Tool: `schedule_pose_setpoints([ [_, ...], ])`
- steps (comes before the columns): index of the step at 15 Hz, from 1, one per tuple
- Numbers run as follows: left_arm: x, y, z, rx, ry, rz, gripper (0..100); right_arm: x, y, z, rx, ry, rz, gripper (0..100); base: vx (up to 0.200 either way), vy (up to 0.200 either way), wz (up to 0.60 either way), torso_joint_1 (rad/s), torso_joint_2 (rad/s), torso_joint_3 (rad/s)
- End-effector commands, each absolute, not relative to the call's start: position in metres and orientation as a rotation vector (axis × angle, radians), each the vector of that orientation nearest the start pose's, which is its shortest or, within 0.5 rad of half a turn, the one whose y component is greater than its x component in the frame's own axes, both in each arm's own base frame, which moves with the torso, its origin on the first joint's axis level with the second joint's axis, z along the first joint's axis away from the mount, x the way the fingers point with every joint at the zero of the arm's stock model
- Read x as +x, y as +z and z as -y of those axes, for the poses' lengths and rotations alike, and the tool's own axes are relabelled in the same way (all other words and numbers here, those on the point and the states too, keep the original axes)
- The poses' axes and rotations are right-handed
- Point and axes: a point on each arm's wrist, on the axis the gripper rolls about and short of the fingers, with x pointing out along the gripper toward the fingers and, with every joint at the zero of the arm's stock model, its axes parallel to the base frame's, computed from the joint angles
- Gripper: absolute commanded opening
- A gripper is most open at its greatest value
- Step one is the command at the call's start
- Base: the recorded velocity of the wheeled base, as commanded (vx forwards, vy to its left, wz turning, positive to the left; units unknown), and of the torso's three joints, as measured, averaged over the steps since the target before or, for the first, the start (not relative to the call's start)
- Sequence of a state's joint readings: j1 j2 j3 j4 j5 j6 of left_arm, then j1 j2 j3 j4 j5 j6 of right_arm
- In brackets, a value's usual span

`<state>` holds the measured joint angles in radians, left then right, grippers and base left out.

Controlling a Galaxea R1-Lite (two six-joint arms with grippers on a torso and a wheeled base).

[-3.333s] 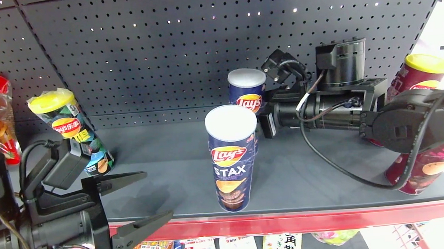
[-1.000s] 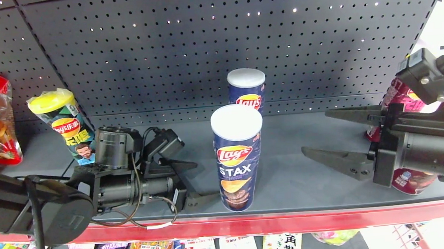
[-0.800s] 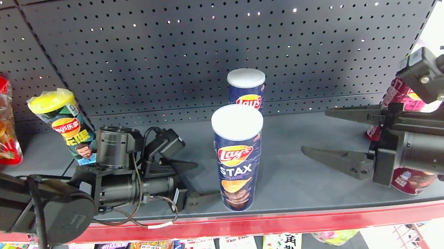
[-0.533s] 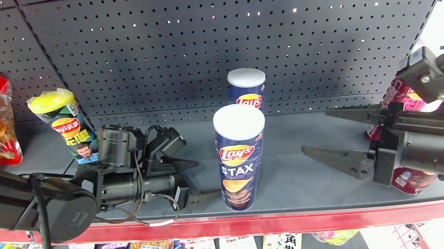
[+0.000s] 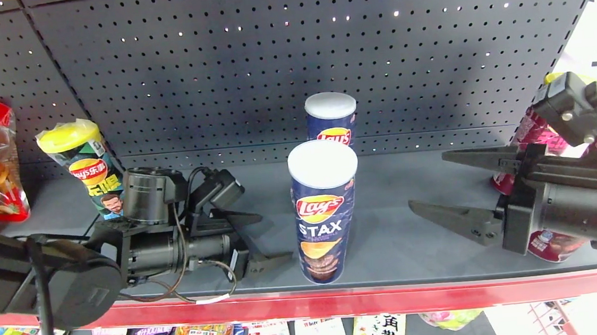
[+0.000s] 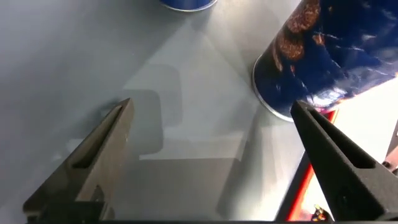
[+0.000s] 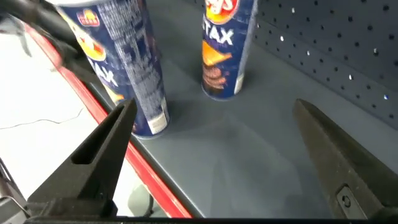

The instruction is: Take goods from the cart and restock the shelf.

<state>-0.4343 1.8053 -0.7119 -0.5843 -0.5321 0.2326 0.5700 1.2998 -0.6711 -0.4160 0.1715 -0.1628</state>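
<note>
now | front can [image 5: 326,224] upright near front edge of shelf [image 5: 390,245], long axis vertical | left gripper [image 5: 273,236] fingers spread, low, tips just beside can base on its left, can not yet between them: nearer arm | right gripper [image 5: 427,180] spread, well apart on can's right

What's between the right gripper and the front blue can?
Only bare grey shelf. The head view shows the right gripper, jaws open, standing apart from the front blue can.

Navy, white-lidded front can [image 5: 327,224] and back can [image 5: 331,119]; grey shelf [image 5: 396,192], red-edged.
</note>
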Motion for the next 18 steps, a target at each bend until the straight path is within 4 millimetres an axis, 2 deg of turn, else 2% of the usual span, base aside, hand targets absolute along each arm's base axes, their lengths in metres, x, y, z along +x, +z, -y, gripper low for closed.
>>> schedule_pose_setpoints([
  [1,0.241,0.140,0.110,0.177,-0.942,-0.378,100,0.159,0.220,-0.107,-0.203,0.752,-0.162,100,0.000,0.000,0.00,0.000,0.00,0.000],
  [3,0.211,0.143,0.089,0.188,-0.857,-0.382,100,0.139,0.208,-0.094,-0.213,0.750,-0.170,100,0.000,0.000,0.00,0.000,0.00,0.000],
  [4,0.194,0.141,0.081,0.210,-0.784,-0.389,100,0.122,0.201,-0.083,-0.216,0.735,-0.160,100,0.000,0.000,0.00,0.000,0.00,0.000],
  [6,0.174,0.142,0.071,0.237,-0.671,-0.381,100,0.098,0.194,-0.065,-0.210,0.694,-0.125,100,0.000,0.000,0.00,0.000,0.00,0.000],
  [7,0.154,0.144,0.058,0.262,-0.525,-0.365,100,0.074,0.190,-0.042,-0.196,0.584,-0.097,100,0.000,0.000,0.00,0.000,0.00,0.000],
  [10,0.118,0.155,0.041,0.272,-0.432,-0.359,100,0.032,0.189,-0.012,-0.157,0.401,-0.152,100,0.000,0.000,0.00,0.000,0.00,0.000],
  [11,0.111,0.156,0.036,0.269,-0.386,-0.358,100,0.027,0.189,-0.010,-0.139,0.370,-0.156,100,0.000,0.000,0.00,0.000,0.00,0.000],
  [12,0.095,0.161,0.025,0.253,-0.266,-0.352,100,0.022,0.194,-0.007,-0.117,0.306,-0.131,100,0.000,0.000,0.00,0.000,0.00,0.000],
  [13,0.094,0.161,0.024,0.247,-0.255,-0.361,100,0.022,0.195,-0.006,-0.116,0.294,-0.132,100,0.000,0.000,0.00,0.000,0.00,0.000],
  [14,0.083,0.166,0.013,0.215,-0.174,-0.381,100,0.022,0.193,-0.004,-0.114,0.202,-0.141,100,0.000,0.000,0.00,0.000,0.00,0.000],
  [18,0.078,0.181,0.006,0.199,-0.090,-0.352,100,0.021,0.186,0.000,-0.100,0.021,-0.191,100,0.000,0.000,0.00,0.000,0.00,0.000],
])
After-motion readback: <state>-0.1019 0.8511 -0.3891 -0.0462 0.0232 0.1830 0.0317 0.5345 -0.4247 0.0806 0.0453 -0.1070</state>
